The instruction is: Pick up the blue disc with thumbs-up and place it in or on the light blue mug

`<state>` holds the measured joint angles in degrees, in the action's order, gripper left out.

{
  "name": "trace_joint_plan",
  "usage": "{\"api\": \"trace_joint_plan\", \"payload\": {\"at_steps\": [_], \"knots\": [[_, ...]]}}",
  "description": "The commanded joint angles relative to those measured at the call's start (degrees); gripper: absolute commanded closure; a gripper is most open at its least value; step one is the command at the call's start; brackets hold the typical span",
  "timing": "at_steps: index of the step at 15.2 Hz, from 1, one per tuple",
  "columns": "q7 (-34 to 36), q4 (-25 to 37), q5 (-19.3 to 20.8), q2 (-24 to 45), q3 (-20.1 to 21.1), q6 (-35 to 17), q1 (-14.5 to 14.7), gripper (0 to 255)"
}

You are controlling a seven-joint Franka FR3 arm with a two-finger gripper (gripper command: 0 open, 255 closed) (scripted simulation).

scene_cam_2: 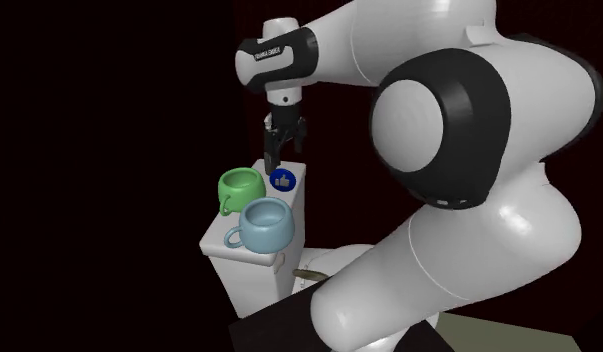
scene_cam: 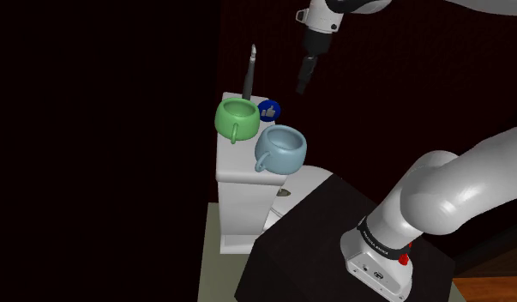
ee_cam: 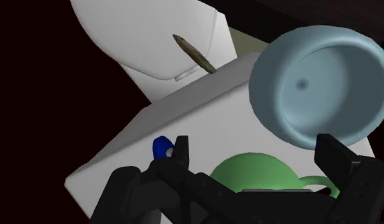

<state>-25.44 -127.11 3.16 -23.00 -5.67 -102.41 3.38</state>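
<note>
The blue disc with a thumbs-up [scene_cam: 268, 110] stands on edge at the back of a white tank top [scene_cam: 235, 165], just behind the green mug [scene_cam: 237, 117] and the light blue mug [scene_cam: 280, 147]. My gripper [scene_cam: 303, 84] hangs open in the air above and behind the disc, holding nothing. In the second exterior view the gripper [scene_cam_2: 285, 152] is right over the disc [scene_cam_2: 282, 180]. In the wrist view the disc [ee_cam: 161, 147] sits just outside one fingertip [ee_cam: 181, 151]. The green mug [ee_cam: 254, 168] lies between the fingers, and the light blue mug [ee_cam: 318, 83] is beyond it.
A thin grey rod [scene_cam: 249, 73] stands upright behind the green mug. Below the tank a white rounded lid [ee_cam: 152, 38] carries a thin olive-brown object [ee_cam: 195, 54]. The black stand [scene_cam: 316, 240] is at lower right. Black areas surround the scene.
</note>
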Motion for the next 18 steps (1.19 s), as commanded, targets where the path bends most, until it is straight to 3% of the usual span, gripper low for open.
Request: {"api": "trace_joint_plan", "payload": {"at_steps": [1, 12, 18], "knots": [[-4.1, 2.5, 0.5, 5.2, -1.0, -2.0, 0.5, 0], [-23.6, 19.3, 0.9, 30.6, -2.3, -7.5, 1.4, 0], [-24.1, 17.0, 1.0, 32.2, -2.3, -11.3, 1.2, 0]]}}
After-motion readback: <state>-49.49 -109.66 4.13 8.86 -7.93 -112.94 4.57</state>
